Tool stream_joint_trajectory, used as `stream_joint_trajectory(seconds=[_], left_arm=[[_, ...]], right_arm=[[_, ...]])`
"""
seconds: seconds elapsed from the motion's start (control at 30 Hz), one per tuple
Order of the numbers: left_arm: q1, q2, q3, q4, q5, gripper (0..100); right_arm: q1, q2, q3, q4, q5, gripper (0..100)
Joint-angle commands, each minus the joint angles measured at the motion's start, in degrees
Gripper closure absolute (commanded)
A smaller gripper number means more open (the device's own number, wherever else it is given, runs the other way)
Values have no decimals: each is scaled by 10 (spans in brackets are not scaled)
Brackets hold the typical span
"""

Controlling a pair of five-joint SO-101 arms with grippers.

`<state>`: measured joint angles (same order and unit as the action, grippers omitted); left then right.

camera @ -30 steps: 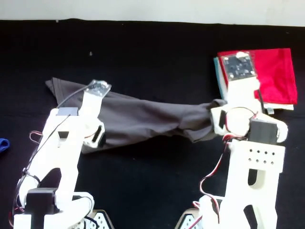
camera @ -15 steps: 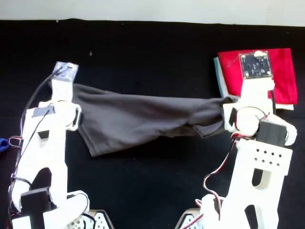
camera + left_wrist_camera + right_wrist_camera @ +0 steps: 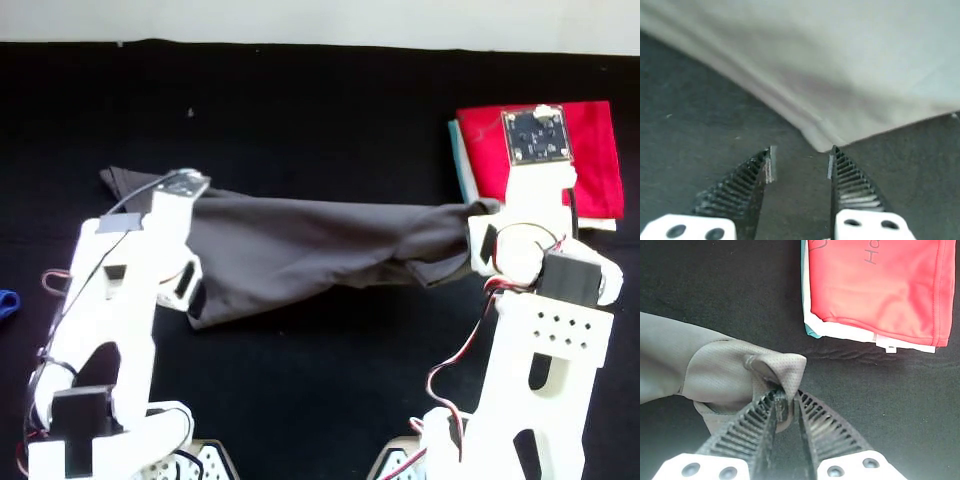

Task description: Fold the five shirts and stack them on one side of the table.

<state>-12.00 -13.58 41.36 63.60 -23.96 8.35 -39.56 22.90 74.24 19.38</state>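
Nearest, at the front edge: the white bases of two arms, with red and black wires looped beside them. Beneath and running far back, a table (image 3: 320, 400) under black cloth. Beyond its far edge, a pale strip of wall (image 3: 320, 20). At the near left edge, a small blue object (image 3: 6, 303), cut off and too little shown to identify.

Across the middle, from left to right, a grey shirt (image 3: 300, 250), drawn out long and rumpled. Over its left end, the left arm (image 3: 120, 300), covering part of the fabric from above. Below it, the left gripper (image 3: 801, 152), fingers partly open and holding nothing, with a hemmed corner of the shirt just at the fingertips; contact unclear. At the shirt's right end, the right gripper (image 3: 788, 396), closed narrow on a bunched fold of grey fabric. Above that, the right arm (image 3: 540, 330), hiding the pinch in the high view.

Farther back on the right, a stack of folded shirts (image 3: 585, 150): red on top, white and teal edges beneath, apart from the grey shirt. Across its far part, the right arm's wrist camera.
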Motion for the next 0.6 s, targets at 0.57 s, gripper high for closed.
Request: stream_joint_trajectory(seconds=[0.57], left_arm=[[-63,292,-338,-167,33,822]], right_arm=[[62,-11,57,-62,4,992]])
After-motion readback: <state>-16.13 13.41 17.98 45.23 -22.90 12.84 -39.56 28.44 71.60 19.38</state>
